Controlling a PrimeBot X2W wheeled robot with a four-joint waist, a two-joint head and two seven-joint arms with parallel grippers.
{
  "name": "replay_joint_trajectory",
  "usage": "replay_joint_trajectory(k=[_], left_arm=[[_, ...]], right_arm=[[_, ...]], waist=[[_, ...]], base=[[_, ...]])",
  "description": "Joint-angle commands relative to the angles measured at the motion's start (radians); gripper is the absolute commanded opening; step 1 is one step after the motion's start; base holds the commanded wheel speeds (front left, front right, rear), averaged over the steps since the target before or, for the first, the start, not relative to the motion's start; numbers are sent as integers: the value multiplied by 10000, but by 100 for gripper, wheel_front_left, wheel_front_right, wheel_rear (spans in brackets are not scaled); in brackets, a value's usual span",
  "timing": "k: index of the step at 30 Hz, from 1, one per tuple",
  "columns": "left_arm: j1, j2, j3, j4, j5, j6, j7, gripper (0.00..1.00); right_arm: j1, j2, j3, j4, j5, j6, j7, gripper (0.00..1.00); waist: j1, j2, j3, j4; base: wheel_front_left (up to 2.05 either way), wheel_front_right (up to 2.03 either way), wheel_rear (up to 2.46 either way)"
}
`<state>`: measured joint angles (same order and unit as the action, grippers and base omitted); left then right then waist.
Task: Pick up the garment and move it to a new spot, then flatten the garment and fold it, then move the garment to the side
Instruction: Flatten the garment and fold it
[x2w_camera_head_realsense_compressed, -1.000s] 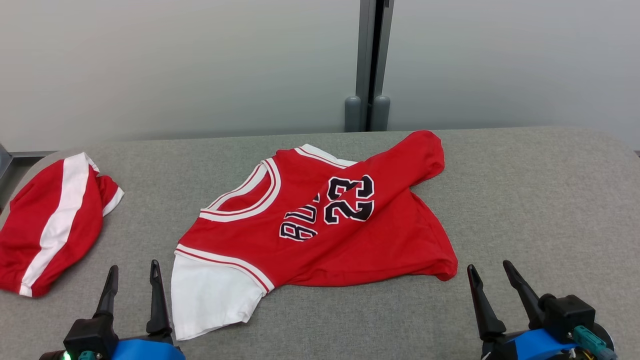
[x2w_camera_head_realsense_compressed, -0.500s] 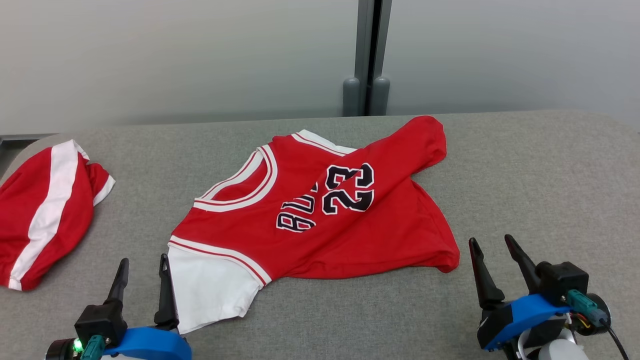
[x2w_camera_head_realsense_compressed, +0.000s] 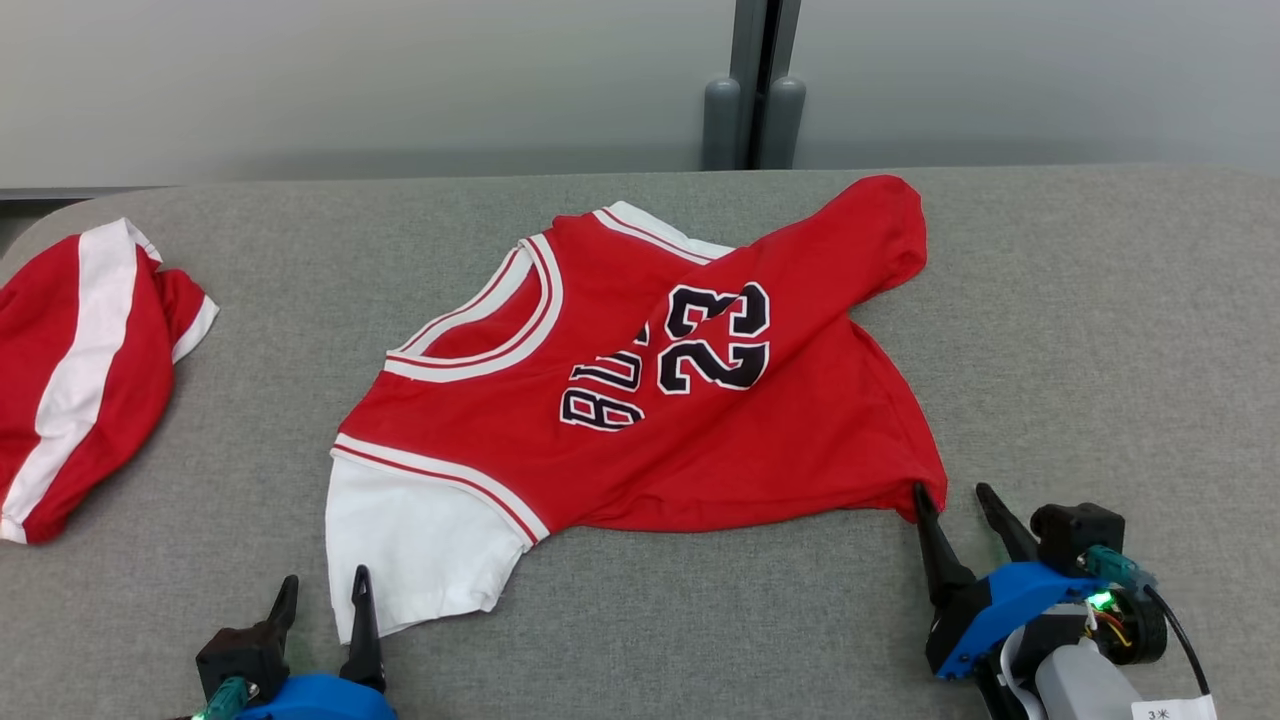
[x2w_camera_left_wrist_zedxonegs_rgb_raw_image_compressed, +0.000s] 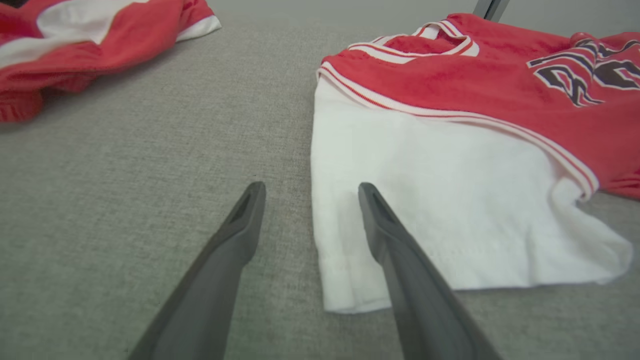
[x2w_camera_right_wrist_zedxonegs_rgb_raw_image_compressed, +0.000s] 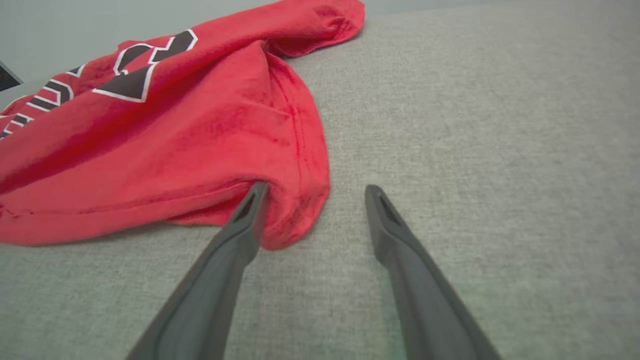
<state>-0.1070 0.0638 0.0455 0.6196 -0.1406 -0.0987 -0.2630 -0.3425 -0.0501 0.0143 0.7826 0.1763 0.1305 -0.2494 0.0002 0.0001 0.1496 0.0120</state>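
Note:
The garment (x2w_camera_head_realsense_compressed: 640, 400) is a red jersey with white sleeves and a dark "23" print, lying rumpled in the middle of the grey table. My left gripper (x2w_camera_head_realsense_compressed: 325, 585) stands open at the lower left, its fingers straddling the edge of the white sleeve (x2w_camera_left_wrist_zedxonegs_rgb_raw_image_compressed: 430, 200). In the left wrist view that gripper (x2w_camera_left_wrist_zedxonegs_rgb_raw_image_compressed: 307, 192) has one finger over the sleeve and one over bare table. My right gripper (x2w_camera_head_realsense_compressed: 948, 492) is open at the jersey's lower right corner. Seen from the right wrist, that gripper (x2w_camera_right_wrist_zedxonegs_rgb_raw_image_compressed: 312, 192) has the red hem corner (x2w_camera_right_wrist_zedxonegs_rgb_raw_image_compressed: 295, 220) between its fingers.
A second red garment with a white stripe (x2w_camera_head_realsense_compressed: 70, 370) lies at the table's left edge. A grey wall with a vertical post (x2w_camera_head_realsense_compressed: 755, 90) runs behind the table (x2w_camera_head_realsense_compressed: 1100, 330). Bare grey surface stretches to the right of the jersey.
The head camera has tilted down, shifting the whole scene. The right gripper has come forward to the jersey's lower right corner, and the left gripper now sits at the white sleeve's edge.

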Motion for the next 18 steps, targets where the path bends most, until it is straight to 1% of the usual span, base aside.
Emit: replay_joint_trajectory(k=[1,2,6,14,16,17,18], left_arm=[[-177,8,-21,89,-24,-43,-26,100],[-215,-8,-46,212,-101,-78,-26,100],[-207,-55,-215,344,-201,-174,-26,100],[-444,-111,-683,957,-310,-261,1,100],[-530,-125,-813,1298,-384,-278,14,100],[-564,-130,-863,1491,-459,-294,37,85],[-604,-147,-913,1686,-515,-291,48,17]], right_arm=[[-239,-9,69,242,167,5,-90,100],[-384,-9,147,546,278,5,-120,100],[-562,-9,341,1019,583,5,-154,100],[-803,-1,559,1531,933,5,-131,99],[-846,11,772,1647,1151,5,-125,46],[-878,21,886,1675,1284,7,-125,0],[-897,18,980,1654,1389,7,-126,0]], waist=[[-2,-1,35,27],[-2,-1,72,41],[-2,-1,98,57],[-2,-1,197,152],[-2,-1,200,161],[-2,-1,193,157],[-2,-1,181,149]], base=[[0,0,0],[0,0,0],[0,0,0],[0,0,0],[0,0,0],[0,0,0],[0,0,0]])
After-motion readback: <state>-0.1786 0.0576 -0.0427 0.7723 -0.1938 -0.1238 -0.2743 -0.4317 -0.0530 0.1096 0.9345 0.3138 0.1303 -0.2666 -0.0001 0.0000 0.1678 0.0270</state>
